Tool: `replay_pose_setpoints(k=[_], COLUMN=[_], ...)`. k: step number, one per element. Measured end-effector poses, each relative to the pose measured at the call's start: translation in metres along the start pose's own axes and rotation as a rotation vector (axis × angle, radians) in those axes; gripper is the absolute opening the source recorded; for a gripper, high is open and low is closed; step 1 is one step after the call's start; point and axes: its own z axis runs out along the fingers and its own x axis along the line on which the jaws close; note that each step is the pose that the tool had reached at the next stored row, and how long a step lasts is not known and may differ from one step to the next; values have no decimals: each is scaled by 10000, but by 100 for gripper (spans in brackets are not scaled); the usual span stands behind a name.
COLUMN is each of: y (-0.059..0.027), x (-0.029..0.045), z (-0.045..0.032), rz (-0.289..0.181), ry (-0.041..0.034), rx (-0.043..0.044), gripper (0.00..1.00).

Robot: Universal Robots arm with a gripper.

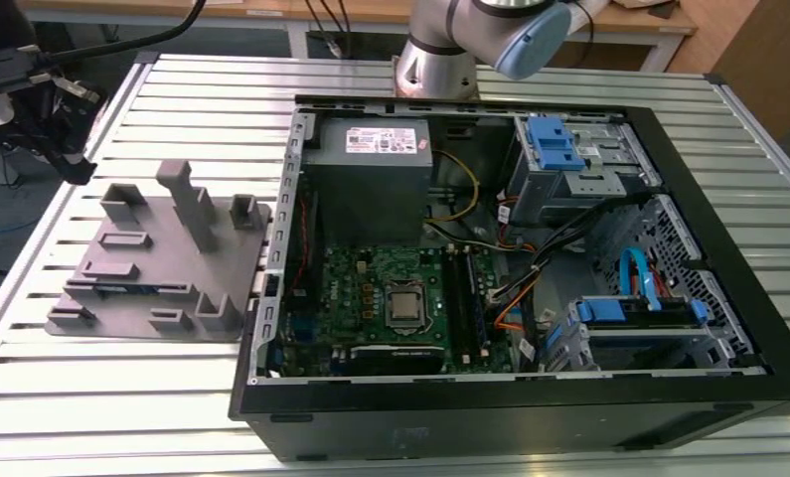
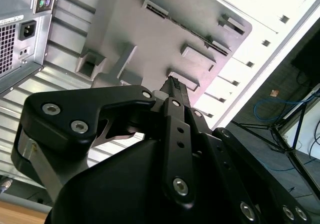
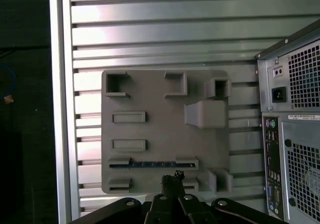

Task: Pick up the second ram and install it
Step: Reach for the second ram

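Second ram [image 3: 152, 164]: thin, flat blue-green memory stick, stood on edge in a long slot of the grey plastic fixture plate with upright posts [image 3: 160, 103], apart from the pincer.

Fixture plate: lay on the slatted metal surface [image 1: 169, 417] toward the exterior view's left edge, just beside the open black computer case [image 1: 501, 422].

Case: held a green motherboard [image 1: 368, 278].

Black pincer [image 3: 172, 178]: hung over the plate's edge nearest the ram's slot, clenched, fingertips [image 2: 175, 86] together, grasping nothing.

Silver arm [image 1: 461, 50]: rose at the surface's far edge.
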Motion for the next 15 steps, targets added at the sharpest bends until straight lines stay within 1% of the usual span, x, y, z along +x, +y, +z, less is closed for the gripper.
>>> replay_pose_setpoints(k=[15], y=[-10], x=[2], z=[84], rz=[0], ry=[1], rx=[1], gripper=[11])
